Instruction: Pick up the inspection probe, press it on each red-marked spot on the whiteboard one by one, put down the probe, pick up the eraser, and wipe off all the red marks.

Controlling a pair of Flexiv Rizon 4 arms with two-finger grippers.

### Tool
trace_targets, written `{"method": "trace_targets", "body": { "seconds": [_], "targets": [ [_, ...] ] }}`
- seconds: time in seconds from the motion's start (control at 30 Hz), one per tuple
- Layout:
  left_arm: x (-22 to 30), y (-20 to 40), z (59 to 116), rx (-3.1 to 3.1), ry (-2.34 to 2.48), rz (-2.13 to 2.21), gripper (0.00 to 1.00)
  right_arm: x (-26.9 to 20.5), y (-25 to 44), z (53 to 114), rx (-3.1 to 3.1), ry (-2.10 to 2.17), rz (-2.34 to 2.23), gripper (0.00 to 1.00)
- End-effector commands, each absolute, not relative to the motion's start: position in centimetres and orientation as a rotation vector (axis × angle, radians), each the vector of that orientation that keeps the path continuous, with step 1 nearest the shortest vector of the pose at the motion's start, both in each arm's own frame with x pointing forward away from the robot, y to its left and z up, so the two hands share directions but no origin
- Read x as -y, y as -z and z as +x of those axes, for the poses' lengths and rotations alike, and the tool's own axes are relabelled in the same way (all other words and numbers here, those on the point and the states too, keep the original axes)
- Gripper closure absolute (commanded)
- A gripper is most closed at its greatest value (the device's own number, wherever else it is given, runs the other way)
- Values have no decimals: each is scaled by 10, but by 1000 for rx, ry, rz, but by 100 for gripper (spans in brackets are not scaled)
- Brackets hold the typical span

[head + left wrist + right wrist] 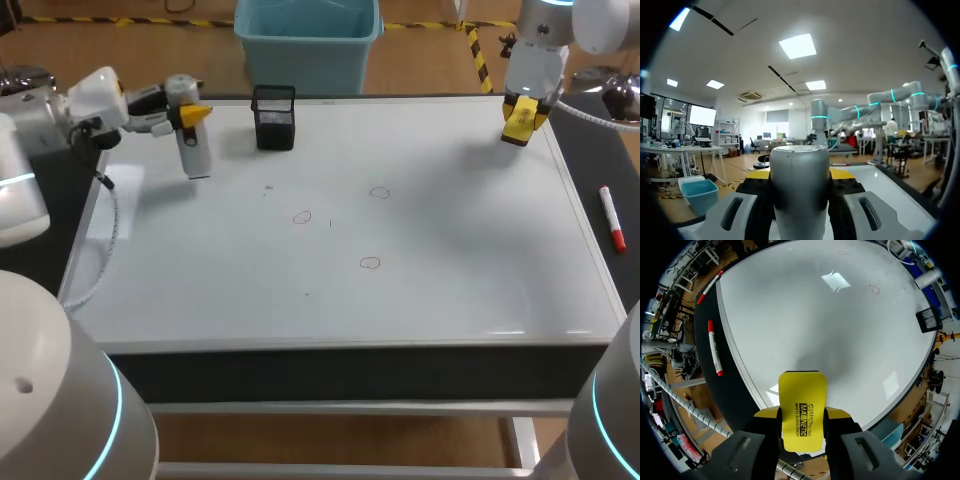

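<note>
My left gripper (193, 115) is shut on the inspection probe (196, 153), a pale grey cylinder held upright over the far left of the whiteboard (450, 270). In the left wrist view the probe (799, 195) fills the gap between the fingers (735, 212). At the far right corner my right gripper (522, 118) is shut on the yellow eraser (520, 125), raised above the board. The eraser (802, 405) sits clamped between both fingers (842, 415). Three small red rings are drawn mid-board (302, 217) (379, 193) (370, 263); two of the rings show far ahead of the eraser (874, 288) (842, 252).
A black mesh holder (274, 117) stands at the board's far edge, right of the probe. A red marker (611, 217) lies on the dark strip beside the board's right edge. Two red markers (715, 347) (710, 287) show there in the right wrist view.
</note>
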State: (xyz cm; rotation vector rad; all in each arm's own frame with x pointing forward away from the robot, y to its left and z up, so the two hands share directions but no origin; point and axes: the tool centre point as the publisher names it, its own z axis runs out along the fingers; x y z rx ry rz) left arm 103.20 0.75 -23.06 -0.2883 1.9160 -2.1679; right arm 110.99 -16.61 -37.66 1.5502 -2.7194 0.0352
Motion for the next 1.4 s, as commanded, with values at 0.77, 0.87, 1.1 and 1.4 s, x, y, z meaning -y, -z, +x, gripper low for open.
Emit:
{"method": "trace_targets", "body": {
  "seconds": [0.77, 0.87, 1.1, 1.4],
  "targets": [
    [-48, 230, 1057, -1880, 2154, -364, 100, 167, 375, 1112, 2713, -34, 1551, 100],
    [-48, 230, 1057, -1880, 2154, -364, 100, 167, 375, 1112, 2713, -34, 1551, 100],
    [-48, 230, 1057, -1880, 2154, -364, 100, 108, 359, 1086, 2568, -117, 1742, 100],
    [-48, 230, 1057, -1880, 2154, -364, 100, 8, 351, 1044, 2478, -30, 1951, 100]
  ]
}}
